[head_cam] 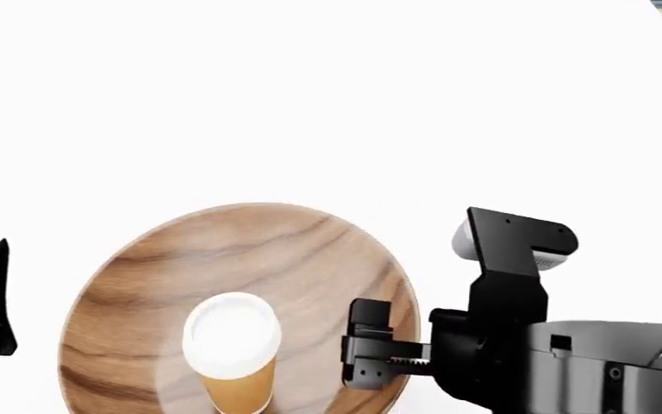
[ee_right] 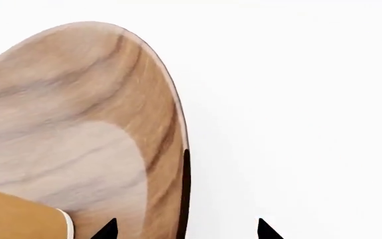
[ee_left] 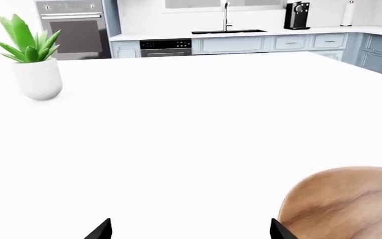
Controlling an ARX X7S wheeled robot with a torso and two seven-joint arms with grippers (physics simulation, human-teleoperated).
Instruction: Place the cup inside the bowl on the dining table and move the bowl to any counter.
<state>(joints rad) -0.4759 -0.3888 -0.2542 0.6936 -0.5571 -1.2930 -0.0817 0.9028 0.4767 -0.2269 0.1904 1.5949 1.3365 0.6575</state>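
Worktop: I see the plain white dining table (head_cam: pixel 308 103); kitchen counter (ee_left: pixel 257 34) behind.
Bowl: the bowl (head_cam: pixel 170 259) holds the cup (head_cam: pixel 234 349), upright.
Jaws: right gripper (ee_right: pixel 184 230) jaws parted astride the bowl's rim; left gripper (ee_left: pixel 191 231) spread, empty.

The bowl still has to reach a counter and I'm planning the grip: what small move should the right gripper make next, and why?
Probably close the right gripper on the bowl rim. The cup already stands inside the bowl, and the right wrist view seems to show the rim between the open fingertips, so gripping comes before lifting off the dining table.
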